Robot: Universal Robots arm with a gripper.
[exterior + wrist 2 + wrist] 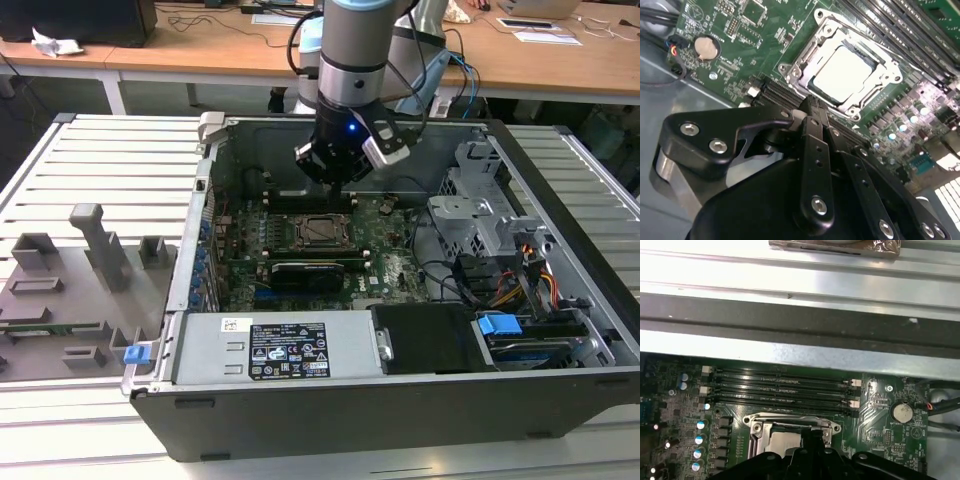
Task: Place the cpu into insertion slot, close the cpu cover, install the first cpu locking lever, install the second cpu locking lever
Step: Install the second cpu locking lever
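The cpu (844,75) shows its pale silver top and sits in the insertion slot (304,238) on the green motherboard. The cpu cover (799,64), a metal frame with a square window, lies flat around the chip. In the first wrist view the cpu (782,444) and the cpu cover (790,420) show just past my fingers. My gripper (335,182) hangs a little above the socket's far side, fingers together and holding nothing. The fingertips (812,111) end beside the socket's edge. How the locking levers stand I cannot tell.
Long memory slots (780,385) run beside the socket. A black card (315,268) lies in front of it in the exterior view. The drive cage (480,215) and cables stand at the exterior view's right, the power supply (285,350) in front. Grey fixtures (95,250) stand outside the case.
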